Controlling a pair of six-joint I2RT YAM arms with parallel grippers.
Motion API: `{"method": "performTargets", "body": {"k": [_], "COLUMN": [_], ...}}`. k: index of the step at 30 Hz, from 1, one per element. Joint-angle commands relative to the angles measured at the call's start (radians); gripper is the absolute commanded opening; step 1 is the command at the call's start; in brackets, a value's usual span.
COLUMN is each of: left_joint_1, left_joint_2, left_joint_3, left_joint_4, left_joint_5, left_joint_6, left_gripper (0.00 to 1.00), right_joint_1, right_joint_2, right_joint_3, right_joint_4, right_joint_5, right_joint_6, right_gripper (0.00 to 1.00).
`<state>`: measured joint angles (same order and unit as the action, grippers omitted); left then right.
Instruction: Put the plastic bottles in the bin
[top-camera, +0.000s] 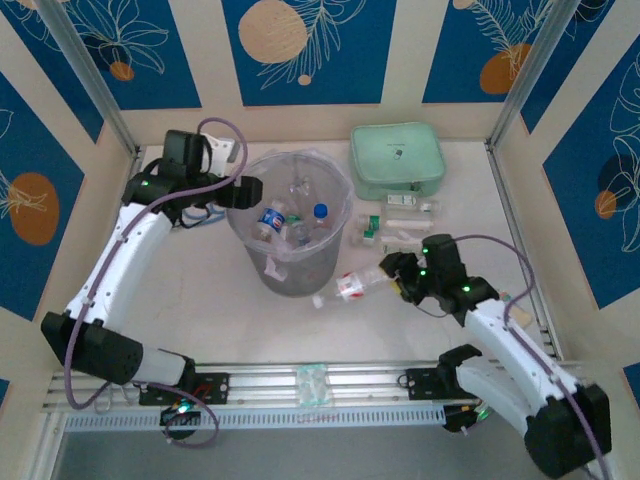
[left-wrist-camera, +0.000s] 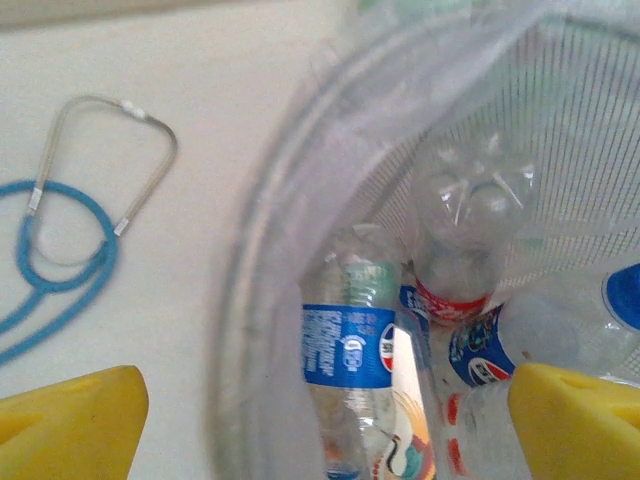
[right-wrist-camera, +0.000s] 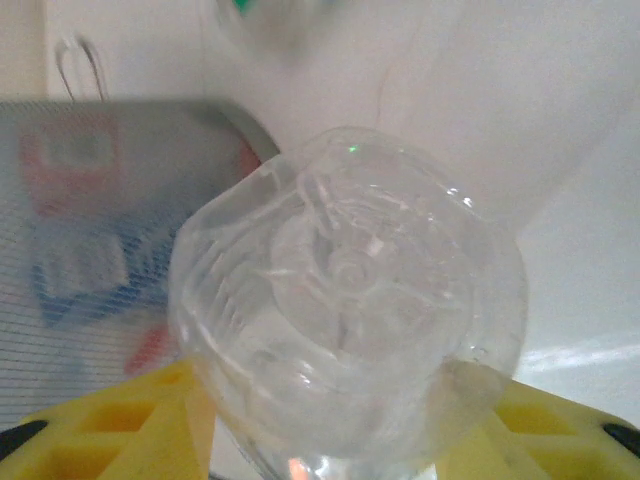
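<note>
Where the left arm reaches: the left claw (top-camera: 243, 190) hangs over the left rim of the bin.
Left claw state: spread wide, one of its yellow fingers (left-wrist-camera: 70, 420) at each lower corner of the left wrist view, with nothing gripped between them.
Stethoscope (left-wrist-camera: 60, 240): blue tubing and a metal headset, lying flat left of the bin and apart from it.
Desk (top-camera: 220, 320): pale, beneath everything listed here.
Bin (top-camera: 262, 268): upright near the middle of the desk, a tall translucent round bucket with a thin clear bag folded over its rim.
Bottles in the bin: several lie heaped on the bottom, touching one another.
Heap, seen from the left wrist: a blue-label bottle (left-wrist-camera: 348, 345) lies against the wall. A bottle with a red band (left-wrist-camera: 455, 300) is beside it, base towards the camera. Right of that is a second blue label (left-wrist-camera: 488, 358), and a blue cap (left-wrist-camera: 625, 295) sits at the edge.
Red-label bottle (top-camera: 355, 287): clear, roughly level, just right of the bin's wall and outside it. Its white cap (top-camera: 318, 300) points left and its base faces the right arm. I cannot tell whether it rests on the desk.
Right claw (top-camera: 392, 275): pinching the red-label bottle, a yellow finger pressed to each side near its base.
Loose bottles (top-camera: 398, 222): a small cluster lying on the desk right of the bin, beyond the right claw.
Mint green case (top-camera: 397, 160): zipped shut and lying flat at the far side, just behind the loose bottles.
</note>
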<state>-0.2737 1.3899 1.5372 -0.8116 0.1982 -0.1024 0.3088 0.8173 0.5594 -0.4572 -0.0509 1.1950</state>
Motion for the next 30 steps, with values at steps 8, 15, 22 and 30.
{"method": "performTargets", "body": {"k": [8,15,22,30], "left_joint_1": [0.024,0.025,0.025,0.022], "left_joint_2": [-0.057,-0.051,-0.086,-0.069], "left_joint_3": [-0.017,-0.069,-0.144,-0.168], "left_joint_4": [0.013,0.037,0.124,0.147], "left_joint_5": [0.028,-0.038,0.016,0.066], "left_joint_6": [0.045,0.072,0.075,0.059], "left_gripper": [0.81,0.73,0.60,0.51], "right_joint_1": [-0.317,-0.367,-0.261,0.131], "right_joint_2": [-0.031,0.042,0.143,0.491], "right_joint_3": [0.416,0.692,0.822,1.138], "right_joint_4": [-0.354,-0.268,-0.020,-0.188], "right_joint_5": [0.006,-0.070,-0.210,-0.145], "right_joint_6": [-0.480,-0.512,-0.437,-0.665], "right_gripper": [0.49,0.49,0.46,0.46]}}
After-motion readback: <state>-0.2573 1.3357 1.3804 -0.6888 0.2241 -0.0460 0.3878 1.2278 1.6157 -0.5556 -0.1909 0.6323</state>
